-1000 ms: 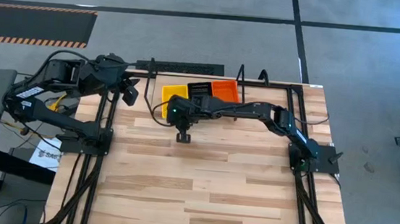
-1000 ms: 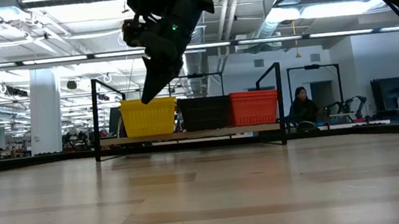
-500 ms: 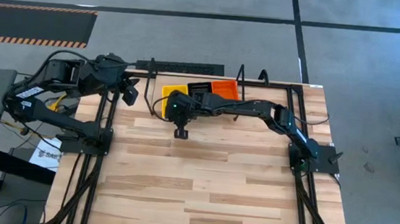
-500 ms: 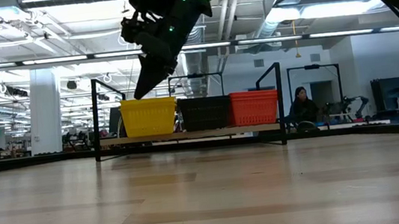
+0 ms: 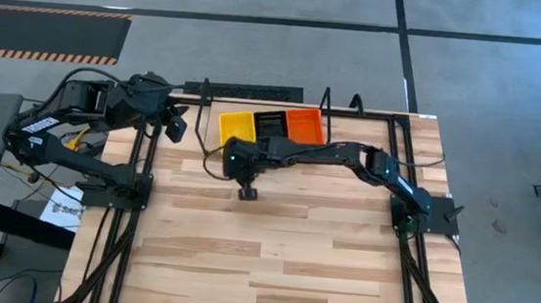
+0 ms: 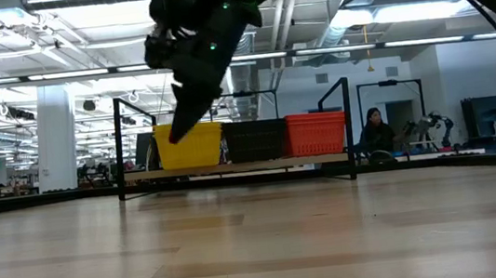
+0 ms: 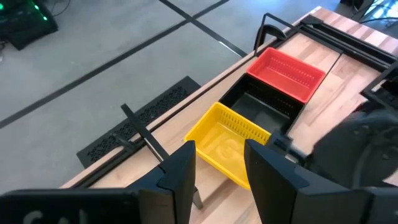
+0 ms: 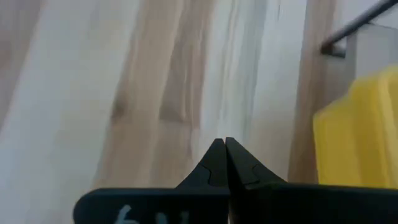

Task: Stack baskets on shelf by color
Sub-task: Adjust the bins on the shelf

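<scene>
Hovering just in front of the yellow basket (image 5: 236, 124), the right gripper (image 8: 224, 157) has its fingers pressed together, empty. Yellow, black (image 5: 272, 124) and red-orange baskets (image 5: 304, 125) sit side by side on the shelf (image 6: 233, 168). Left gripper (image 7: 219, 171), fingers apart, waits at the table's (image 5: 271, 259) far-left corner.

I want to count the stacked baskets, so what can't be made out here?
- Baskets per stack: high view shows only the top yellow, black and red; too small.
- Yellow stack's near side, low view: right tool covers part.
- Shelf, left wrist view: baskets hide most.
</scene>
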Controlling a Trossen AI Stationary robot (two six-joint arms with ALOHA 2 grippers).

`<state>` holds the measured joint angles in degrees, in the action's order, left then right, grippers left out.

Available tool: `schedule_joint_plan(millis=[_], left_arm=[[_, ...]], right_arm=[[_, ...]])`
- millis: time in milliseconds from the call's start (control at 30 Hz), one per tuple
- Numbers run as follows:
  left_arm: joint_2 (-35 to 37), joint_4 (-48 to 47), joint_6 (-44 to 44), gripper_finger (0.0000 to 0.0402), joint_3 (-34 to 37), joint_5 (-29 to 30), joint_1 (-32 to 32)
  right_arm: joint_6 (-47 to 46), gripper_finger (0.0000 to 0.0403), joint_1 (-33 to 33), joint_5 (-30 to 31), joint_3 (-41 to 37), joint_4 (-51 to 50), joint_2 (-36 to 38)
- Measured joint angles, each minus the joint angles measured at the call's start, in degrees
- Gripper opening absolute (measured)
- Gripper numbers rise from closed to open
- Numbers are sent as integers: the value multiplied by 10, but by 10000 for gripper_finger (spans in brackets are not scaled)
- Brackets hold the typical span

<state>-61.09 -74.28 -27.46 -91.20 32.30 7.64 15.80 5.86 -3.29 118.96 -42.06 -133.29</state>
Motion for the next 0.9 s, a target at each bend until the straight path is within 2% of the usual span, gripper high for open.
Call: schedule_joint_plan(millis=[67, 133, 333, 433, 533, 900], left_arm=[[0, 0, 0, 126, 0, 1, 0], [0, 0, -1, 126, 0, 1, 0], [0, 0, -7, 126, 0, -1, 0], [0, 0, -9, 126, 0, -1, 0], [0, 0, -9, 126, 0, -1, 0], [0, 0, -11, 126, 0, 0, 0]], right_arm=[[6, 0, -1, 2, 4, 38, -16], [8, 0, 1, 3, 2, 21, -21], [9, 0, 3, 4, 2, 54, -41], [24, 0, 3, 46, 5, 47, -42], [52, 0, 3, 84, 32, 42, -44], [81, 0, 23, 97, 117, 51, -42]])
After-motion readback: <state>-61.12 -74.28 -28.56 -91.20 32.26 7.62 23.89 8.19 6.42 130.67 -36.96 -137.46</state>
